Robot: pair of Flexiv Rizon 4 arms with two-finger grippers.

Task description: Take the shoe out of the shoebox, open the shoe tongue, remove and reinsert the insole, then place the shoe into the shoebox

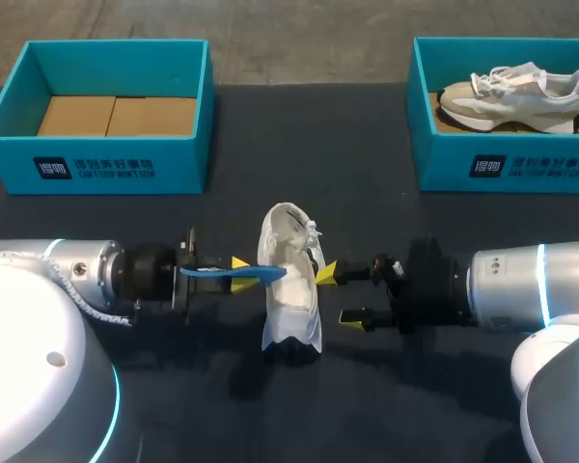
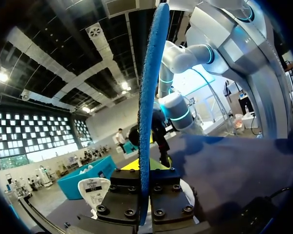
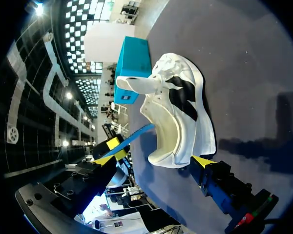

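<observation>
Insole [image 1: 217,274] tip at the shoe [image 1: 291,307] opening
Left gripper [image 1: 241,275] clamps insole; right gripper [image 1: 337,294], fingers apart, beside shoe; shoeboxes [image 1: 106,166] [image 1: 507,166] well apart from it.

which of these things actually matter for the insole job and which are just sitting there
In the job:
white shoe, mid-table
blue insole, held in the left gripper
right gripper, open beside the shoe
empty teal shoebox

Lying about, probably:
second teal shoebox
beige shoe inside it
</observation>
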